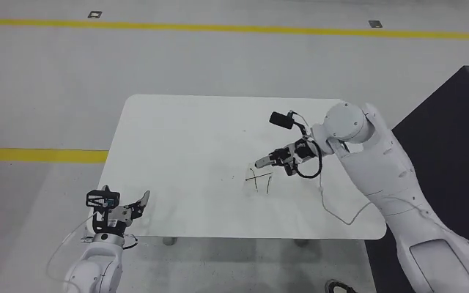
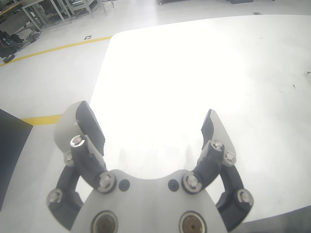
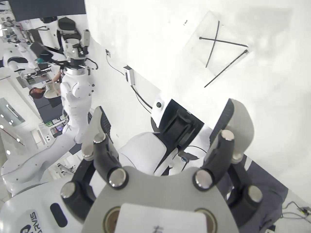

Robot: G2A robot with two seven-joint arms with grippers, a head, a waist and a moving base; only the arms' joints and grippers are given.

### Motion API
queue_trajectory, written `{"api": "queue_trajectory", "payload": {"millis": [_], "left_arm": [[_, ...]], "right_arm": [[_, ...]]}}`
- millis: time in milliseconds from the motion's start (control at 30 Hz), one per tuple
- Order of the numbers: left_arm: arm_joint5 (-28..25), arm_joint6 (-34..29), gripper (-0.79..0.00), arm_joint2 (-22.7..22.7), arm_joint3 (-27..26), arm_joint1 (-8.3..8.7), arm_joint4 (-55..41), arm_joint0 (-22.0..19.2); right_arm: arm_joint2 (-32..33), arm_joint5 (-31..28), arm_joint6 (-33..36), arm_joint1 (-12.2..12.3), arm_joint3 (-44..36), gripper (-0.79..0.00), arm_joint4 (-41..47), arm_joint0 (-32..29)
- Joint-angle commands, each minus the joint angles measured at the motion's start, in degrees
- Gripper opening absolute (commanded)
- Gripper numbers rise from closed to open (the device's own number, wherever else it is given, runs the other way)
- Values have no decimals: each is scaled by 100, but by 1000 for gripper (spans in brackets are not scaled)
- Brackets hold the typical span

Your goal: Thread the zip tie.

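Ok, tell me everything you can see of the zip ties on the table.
Three thin, black, plastic-looking zip ties lie flat and straight on the white table, none of them threaded. Two cross in an X. The third lies beside them without crossing, its small head close to one end of the crossed pair. They seem to rest on a faint clear sheet, though I cannot be sure. The right claw is open and close by, touching none.

Three black zip ties (image 3: 214, 40), two crossed and one apart, one white desk (image 1: 190, 146), two robot hands, one left hand (image 2: 147, 109), one right hand (image 3: 165, 105), two fingers (image 2: 90, 122) on each.
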Motion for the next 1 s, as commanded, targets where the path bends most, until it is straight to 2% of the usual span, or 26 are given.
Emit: {"api": "queue_trajectory", "payload": {"millis": [0,367,467,567,733,833,867,900,967], "left_arm": [[0,0,0,0,0,0,0,0],[0,0,0,0,0,0,0,0],[0,0,0,0,0,0,0,0],[0,0,0,0,0,0,0,0],[0,0,0,0,0,0,0,0],[0,0,0,0,0,0,0,0],[0,0,0,0,0,0,0,0],[0,0,0,0,0,0,0,0],[0,0,0,0,0,0,0,0]], "right_arm": [[-261,1,0,-52,208,0,146,225],[-261,1,0,-52,208,0,146,225],[-234,-138,-339,-57,84,0,204,143],[-662,658,-657,-111,-13,0,-573,290],[-1577,923,-921,-323,699,0,-413,760],[-2018,975,-973,-447,1096,-228,-59,1068],[-2132,949,-947,-483,1168,-351,78,1147],[-2261,938,-937,-516,1263,-403,152,1213],[-2504,997,-996,-593,1373,-446,247,1345]]}}
